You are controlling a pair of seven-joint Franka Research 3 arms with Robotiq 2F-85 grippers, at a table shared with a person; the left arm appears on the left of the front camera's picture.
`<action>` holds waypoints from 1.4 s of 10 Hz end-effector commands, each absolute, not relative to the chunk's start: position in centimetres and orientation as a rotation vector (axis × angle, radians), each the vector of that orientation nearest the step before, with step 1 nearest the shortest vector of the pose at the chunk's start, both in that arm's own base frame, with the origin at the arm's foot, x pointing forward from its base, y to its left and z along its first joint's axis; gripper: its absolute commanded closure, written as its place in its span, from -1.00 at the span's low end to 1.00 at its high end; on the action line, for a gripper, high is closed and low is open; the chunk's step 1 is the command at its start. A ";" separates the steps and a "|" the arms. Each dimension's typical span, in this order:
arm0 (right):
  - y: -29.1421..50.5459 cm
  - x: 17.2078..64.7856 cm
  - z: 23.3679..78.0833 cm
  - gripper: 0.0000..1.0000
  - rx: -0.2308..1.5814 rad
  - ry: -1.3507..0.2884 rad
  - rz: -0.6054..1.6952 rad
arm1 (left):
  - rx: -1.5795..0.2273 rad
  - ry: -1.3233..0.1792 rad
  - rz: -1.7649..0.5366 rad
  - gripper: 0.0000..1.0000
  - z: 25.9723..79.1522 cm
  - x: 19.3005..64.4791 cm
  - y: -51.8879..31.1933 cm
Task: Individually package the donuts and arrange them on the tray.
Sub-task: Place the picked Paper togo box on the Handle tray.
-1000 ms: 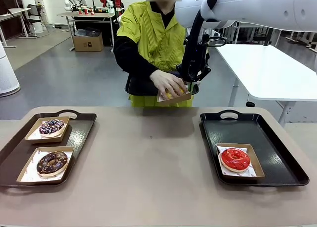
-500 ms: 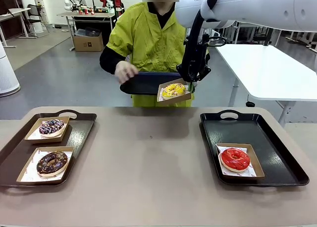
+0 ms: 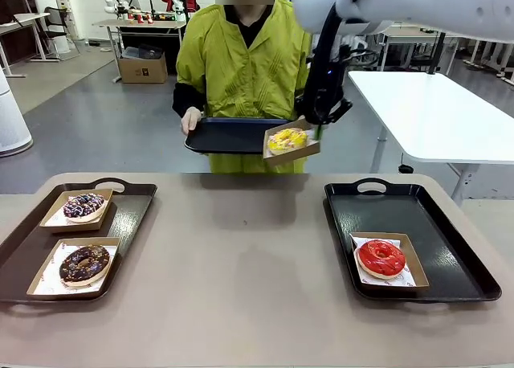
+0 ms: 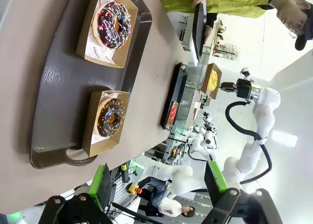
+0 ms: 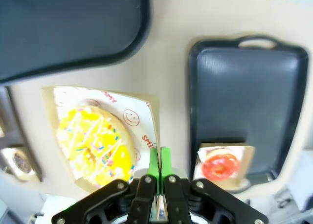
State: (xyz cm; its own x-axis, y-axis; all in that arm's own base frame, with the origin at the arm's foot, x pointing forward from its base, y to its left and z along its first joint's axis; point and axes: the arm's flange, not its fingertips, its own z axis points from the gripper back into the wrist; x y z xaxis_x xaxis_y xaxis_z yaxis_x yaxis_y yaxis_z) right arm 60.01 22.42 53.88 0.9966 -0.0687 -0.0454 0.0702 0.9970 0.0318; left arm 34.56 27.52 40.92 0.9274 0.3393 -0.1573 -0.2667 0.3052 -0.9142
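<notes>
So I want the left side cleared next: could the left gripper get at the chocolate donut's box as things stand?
Probably yes. The left gripper is open and holds nothing, and the chocolate donut sits in its box at the near end of the left tray, with nothing over it or in the way.

Left tray [image 3: 128, 211]: on the counter [image 3: 241, 263] at its left side, holding two boxed donuts, one [image 3: 83, 206] behind the other [image 3: 83, 263].
Right tray [image 3: 377, 203]: on the counter's right side, one boxed donut [image 3: 381, 258] near its front.
Person's tray [image 3: 229, 135]: held beyond the counter's far edge.
Right tool [image 3: 315, 127]: above that far edge, pinching the box [image 3: 291, 153] rim; a donut [image 3: 287, 140] sits in it, just right of the person's tray.
</notes>
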 end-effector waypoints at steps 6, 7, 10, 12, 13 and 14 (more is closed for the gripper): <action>1.5 58.2 52.4 0.96 0.067 -0.022 -0.142 | -1.199 -0.075 0.396 -1.00 41.2 34.0 27.3; -0.4 58.0 51.6 0.96 0.085 -0.034 -0.144 | -1.199 -0.075 0.396 -1.00 41.2 34.0 27.3; -3.1 58.3 49.4 0.96 0.117 -0.018 -0.155 | -1.199 -0.075 0.396 -1.00 41.2 34.0 27.3; -3.1 58.9 49.9 0.96 0.078 -0.007 -0.167 | -1.199 -0.075 0.396 -1.00 41.2 34.0 27.3; -3.1 58.9 49.9 0.96 0.078 -0.007 -0.167 | -1.199 -0.075 0.396 -1.00 41.2 34.0 27.3; -3.1 58.9 49.9 0.96 0.078 -0.007 -0.167 | -1.199 -0.075 0.396 -1.00 41.2 34.0 27.3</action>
